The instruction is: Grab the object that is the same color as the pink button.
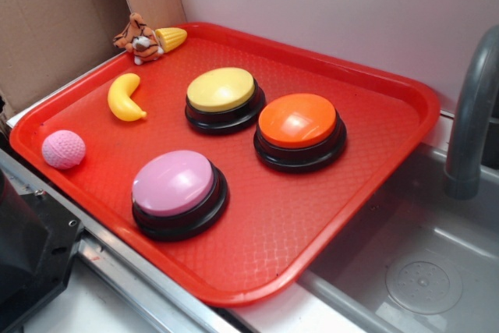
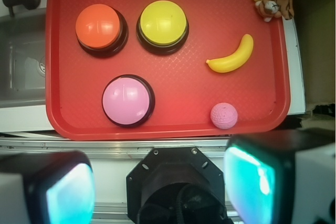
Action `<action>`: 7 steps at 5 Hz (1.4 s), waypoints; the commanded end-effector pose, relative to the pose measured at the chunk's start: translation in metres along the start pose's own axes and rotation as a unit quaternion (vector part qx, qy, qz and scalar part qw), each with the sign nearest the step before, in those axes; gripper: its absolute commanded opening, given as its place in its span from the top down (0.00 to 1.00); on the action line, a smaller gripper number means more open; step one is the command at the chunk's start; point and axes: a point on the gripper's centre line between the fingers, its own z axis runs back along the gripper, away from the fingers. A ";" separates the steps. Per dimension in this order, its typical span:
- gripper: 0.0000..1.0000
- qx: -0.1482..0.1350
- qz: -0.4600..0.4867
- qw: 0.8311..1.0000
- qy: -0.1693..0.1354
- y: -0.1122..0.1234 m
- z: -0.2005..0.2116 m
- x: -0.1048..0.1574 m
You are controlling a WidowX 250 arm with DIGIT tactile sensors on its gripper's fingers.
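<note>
A small pink ball (image 1: pixel 63 149) with a dimpled surface rests in the near left corner of the red tray (image 1: pixel 327 216); in the wrist view the ball (image 2: pixel 224 115) lies near the tray's (image 2: pixel 173 77) lower right edge. The pink button (image 1: pixel 175 187) (image 2: pixel 126 99), a smooth lilac dome on a black base, stands on the tray's front half. My gripper (image 2: pixel 160 187) hovers high above, outside the tray's near edge, open wide with nothing between its fingers (image 2: pixel 251 178). In the exterior view the gripper is out of frame.
A yellow button (image 1: pixel 223 95) (image 2: pixel 163 23) and an orange button (image 1: pixel 299 127) (image 2: pixel 98 26) stand at the tray's back. A yellow toy banana (image 1: pixel 125 97) (image 2: pixel 232 56), a toy corn (image 1: pixel 171 37) and a small tiger plush (image 1: pixel 139 37) (image 2: pixel 275 3) lie near the ball's side. A steel sink (image 1: pixel 421 263) with a faucet (image 1: pixel 472 107) adjoins.
</note>
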 end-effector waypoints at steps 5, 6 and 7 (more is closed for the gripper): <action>0.00 0.014 -0.037 0.999 -0.020 0.031 -0.086 0.014; 0.00 0.021 -0.019 0.999 -0.016 0.048 -0.110 0.012; 0.00 0.026 -0.008 1.000 -0.010 0.066 -0.136 0.011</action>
